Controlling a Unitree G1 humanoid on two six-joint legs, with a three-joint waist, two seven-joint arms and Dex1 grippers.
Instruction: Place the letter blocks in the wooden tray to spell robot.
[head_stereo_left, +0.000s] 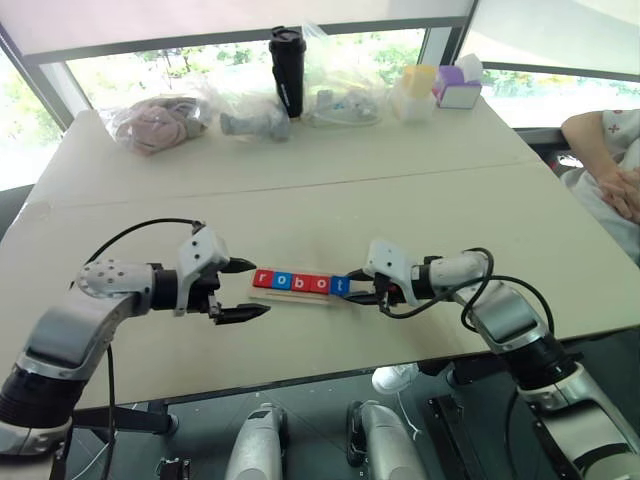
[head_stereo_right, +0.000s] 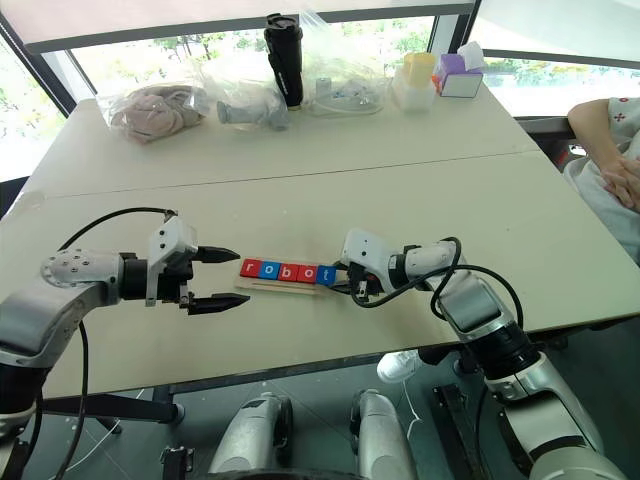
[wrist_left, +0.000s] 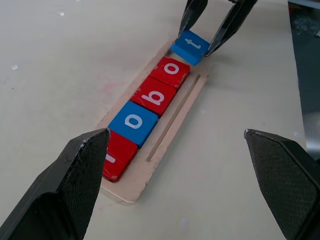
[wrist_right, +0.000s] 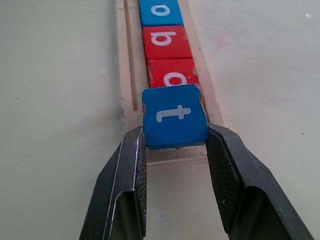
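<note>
The right claw (wrist_right: 175, 145) is gripping the blue t block (wrist_right: 174, 116) at the right end of the wooden tray (wrist_left: 172, 117), in line with its long axis. The block is sitting tilted over the last slot beside the red o block (wrist_right: 172, 75). The left claw (head_stereo_left: 243, 290) is hanging wide apart at the opposite end.

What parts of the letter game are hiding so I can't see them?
- The red r block: in the left wrist view the left gripper finger covers part of its letter.
- The blue t block: the right gripper clamps its sides; it does not yet sit flat in the wooden tray.
- The second red o block: in the right wrist view the t block overlaps it.
</note>
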